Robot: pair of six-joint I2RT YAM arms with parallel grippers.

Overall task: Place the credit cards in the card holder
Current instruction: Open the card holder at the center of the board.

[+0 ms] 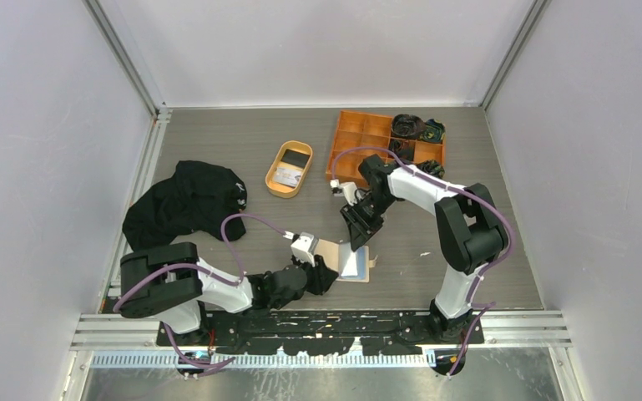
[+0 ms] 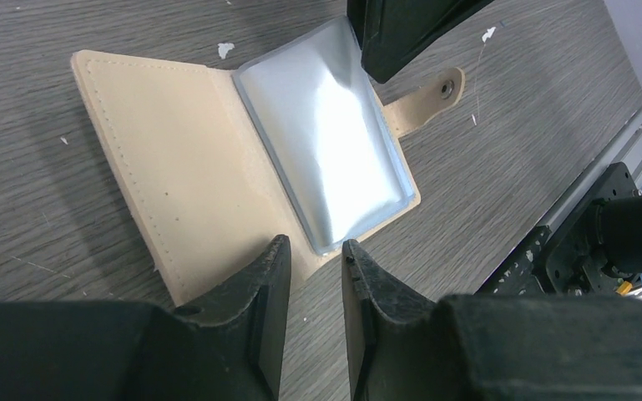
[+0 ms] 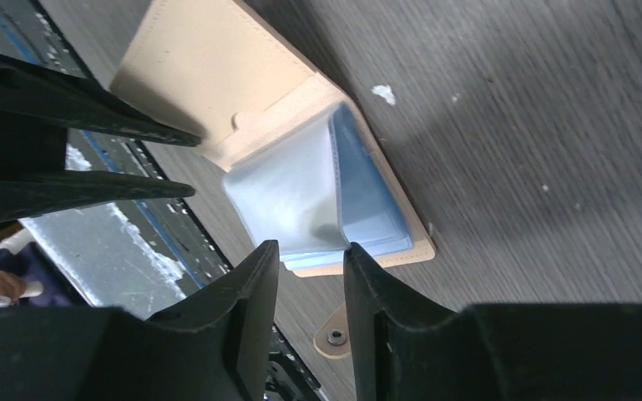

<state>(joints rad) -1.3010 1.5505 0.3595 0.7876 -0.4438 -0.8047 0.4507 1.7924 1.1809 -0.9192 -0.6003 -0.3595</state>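
Left wrist view: we see the left gripper point(image 2: 313, 246), jaws slightly apart on nothing, tips at the near edge of the open beige leather-like card holder point(image 2: 167, 159). The right gripper point(image 3: 309, 248), likewise parted and empty, tilts down over the holder's bluish plastic sleeves. The left arm point(image 1: 217, 288) lies low; the right arm point(image 1: 459, 225) arches over. Bare grey wood-grain worktop point(image 1: 242, 142) surrounds the holder.

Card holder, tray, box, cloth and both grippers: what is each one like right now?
Card holder: open, lying flat, snap tab undone.
Holder's sleeves: bluish plastic.
Oval tray: holds a light card and a dark card.
Orange box: dark things in its right compartments.
Black cloth: crumpled.
Left gripper: open, at the holder's edge.
Right gripper: open, over the sleeves.
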